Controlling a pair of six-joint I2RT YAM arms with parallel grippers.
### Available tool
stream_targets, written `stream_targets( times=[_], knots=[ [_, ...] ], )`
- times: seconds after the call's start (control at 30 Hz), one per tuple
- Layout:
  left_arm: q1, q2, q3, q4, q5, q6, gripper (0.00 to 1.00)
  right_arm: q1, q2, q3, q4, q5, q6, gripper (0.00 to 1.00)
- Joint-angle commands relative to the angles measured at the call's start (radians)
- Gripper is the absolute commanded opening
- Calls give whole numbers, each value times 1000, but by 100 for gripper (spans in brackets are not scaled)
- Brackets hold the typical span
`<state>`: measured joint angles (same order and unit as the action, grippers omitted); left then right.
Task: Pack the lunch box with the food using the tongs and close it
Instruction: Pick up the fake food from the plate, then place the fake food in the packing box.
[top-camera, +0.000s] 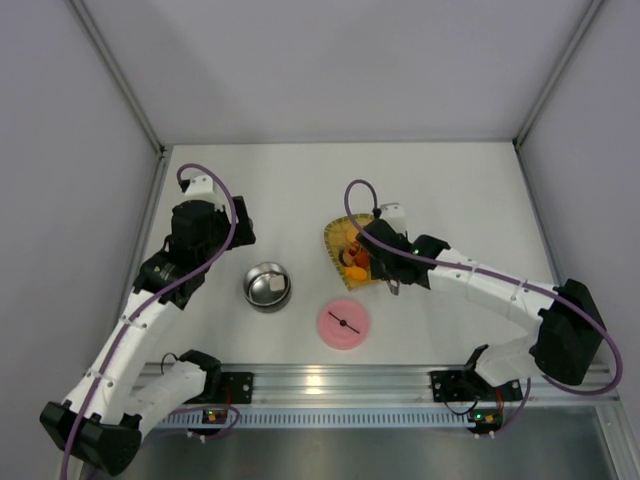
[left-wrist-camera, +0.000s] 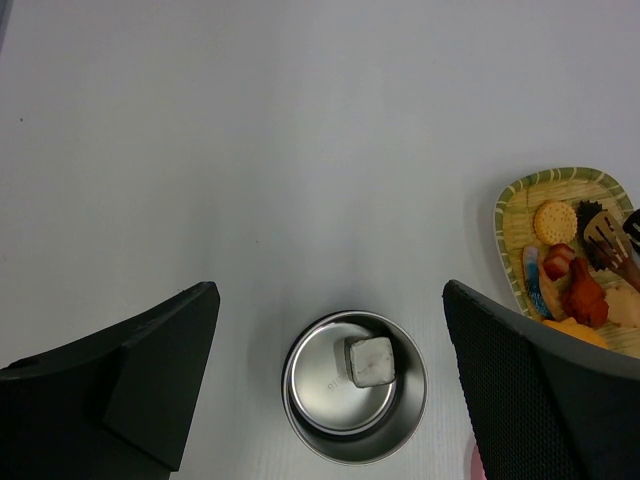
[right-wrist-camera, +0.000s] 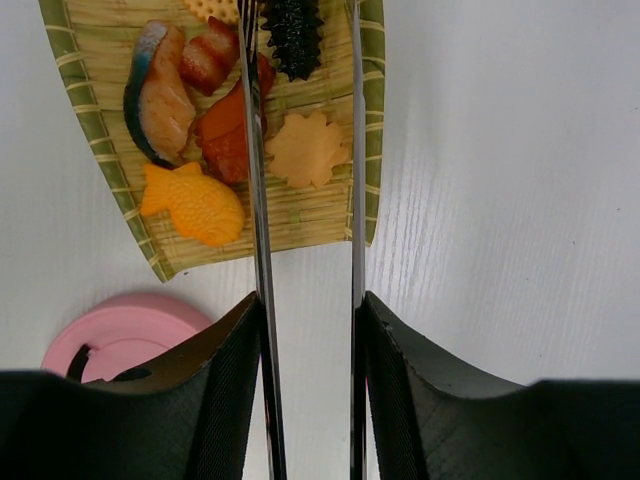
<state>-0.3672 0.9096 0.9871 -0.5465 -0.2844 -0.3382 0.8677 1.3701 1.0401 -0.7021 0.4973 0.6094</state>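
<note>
white tabletop (top-camera: 450, 180) boxed in by plain grey walls (top-camera: 320, 60), that's the whole setting. the lunch box (left-wrist-camera: 300, 400) sits on the table left of centre, uncovered, with one white cube (left-wrist-camera: 371, 361) resting inside it toward the back. its pink lid (top-camera: 343, 323) lies flat on the table, near the box on its right, just in front of the yellow woven tray (right-wrist-camera: 90, 60).

the left gripper (left-wrist-camera: 325, 300) hangs above the table just behind the box, fingers spread wide with nothing between them.

the right gripper (right-wrist-camera: 308, 310) is clamped on the tongs (right-wrist-camera: 355, 150), with both tong arms pressed against the inner faces of its fingers. the tongs reach out over the tray with a gap between the arms. one arm crosses the red piece (right-wrist-camera: 225, 135), the other runs along the tray's edge. a pale orange flower piece (right-wrist-camera: 305, 148) and a dark spiky piece (right-wrist-camera: 292, 30) lie between the two arms. the wrist view cuts the tips off, so i can't tell if they're touching anything.

the rest of the food is on the tray too: an orange fish shape (right-wrist-camera: 195, 205), a salmon-looking slice (right-wrist-camera: 160, 95), a striped reddish bit (right-wrist-camera: 210, 55) and a round cracker (left-wrist-camera: 554, 222) at the far end.
</note>
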Motion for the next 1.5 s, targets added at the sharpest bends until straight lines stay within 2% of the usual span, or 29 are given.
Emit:
stream_targets(
  times=[0.0, 0.2, 0.4, 0.7, 0.93, 1.1, 1.27, 1.47],
  knots=[
    [7, -11, 2, 13, -1, 2, 98, -9, 7, -5, 55, -9, -5, 41],
    [5, -12, 2, 13, -1, 1, 99, -9, 24, -11, 72, -28, -8, 38],
    [5, -12, 2, 14, -1, 1, 98, -10, 21, -3, 64, -25, -10, 30],
    [5, -12, 2, 13, -1, -1, 99, -10, -69, 72, -19, 15, -20, 20],
    [7, -11, 2, 13, -1, -1, 99, 5, -121, 126, -53, 9, -33, 18],
    [5, -11, 2, 13, -4, -1, 99, 94, -109, 166, -39, -23, -20, 17],
    [5, -8, 2, 13, -2, -4, 99, 253, -25, 251, 16, -63, -5, 17],
    [7, -5, 1, 13, -7, -2, 99, 375, 98, 339, 73, -134, 3, 17]
  ],
)
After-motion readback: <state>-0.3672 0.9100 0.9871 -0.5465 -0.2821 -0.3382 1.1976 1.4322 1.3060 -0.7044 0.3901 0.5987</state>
